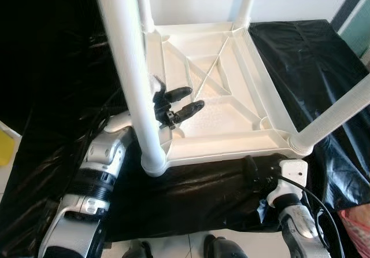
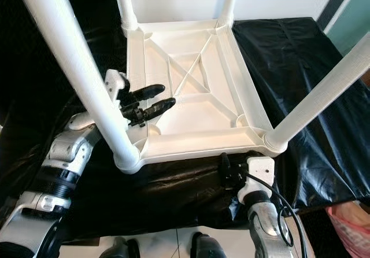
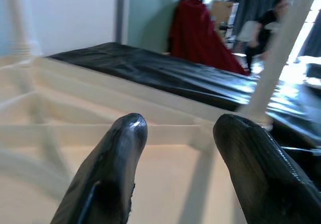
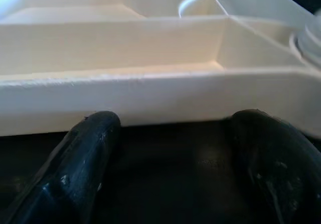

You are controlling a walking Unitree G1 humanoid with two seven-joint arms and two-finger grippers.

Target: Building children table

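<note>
table (image 1: 231, 96): plain white, ribbed underside
table legs (image 1: 130, 73): white
sheet (image 1: 312, 61): glossy black
left hand (image 1: 180, 104): black fingers
arms (image 1: 95, 177): silver

A white plastic children's table (image 1: 219, 90) lies upside down on a black-covered surface (image 1: 312, 55), ribbed underside up, its four tubular legs (image 1: 130, 78) pointing upward
</note>
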